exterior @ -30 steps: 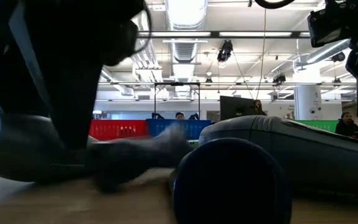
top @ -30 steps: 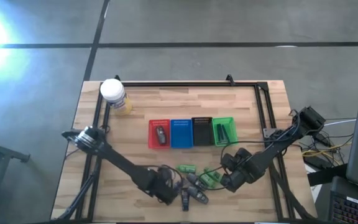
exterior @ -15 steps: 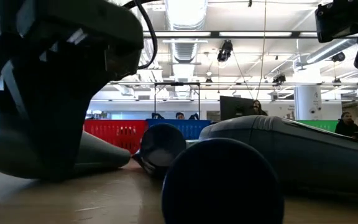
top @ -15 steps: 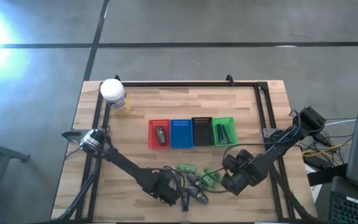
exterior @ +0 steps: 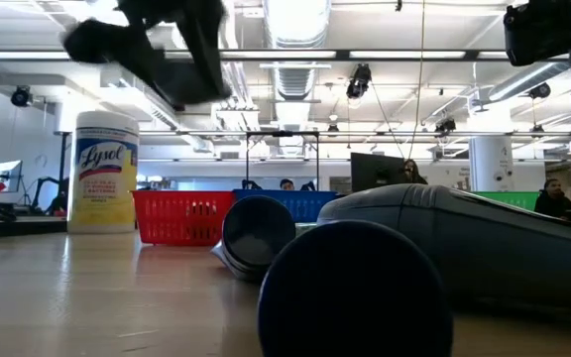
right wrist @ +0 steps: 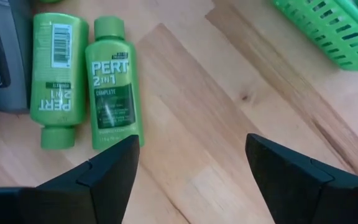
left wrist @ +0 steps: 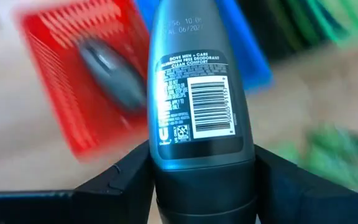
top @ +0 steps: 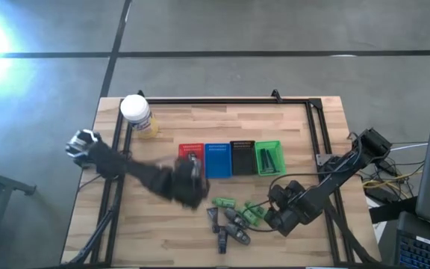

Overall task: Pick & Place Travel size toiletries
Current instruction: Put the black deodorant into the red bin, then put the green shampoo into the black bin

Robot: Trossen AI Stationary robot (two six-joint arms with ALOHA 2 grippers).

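**High view: left arm carrying a Dove bottle beside the red tray**

High view, largest to smallest. The wooden table (top: 170, 127) fills the centre of the frame. The left arm reaches in from the left edge toward mid-frame, blurred; the left gripper (top: 189, 179) sits at the lower edge of the red tray (top: 191, 152). In the left wrist view its two dark fingers (left wrist: 120, 177) are closed on a dark grey Dove bottle (left wrist: 197, 99), label and barcode facing the camera, with the red tray and another grey bottle (left wrist: 114, 74) lying in it blurred behind. The right arm enters from the right edge; the right gripper (top: 276, 222) rests low at the lower right of the table, just right of the loose pile. In the right wrist view its fingers (right wrist: 104, 174) stand wide apart with nothing between them, bare wood below.

A Lysol wipes canister (top: 137, 113) stands at the table's upper left. Four slotted trays form a row at mid-frame: red, blue tray (top: 217, 158), black tray (top: 242, 157), green tray (top: 269, 157).

The remaining toiletries lie at lower centre: green Pert bottles (top: 225, 202) and more beside the right gripper, two side by side in the right wrist view (right wrist: 112, 81); dark grey bottles (top: 234, 221) lie below them, some touching.
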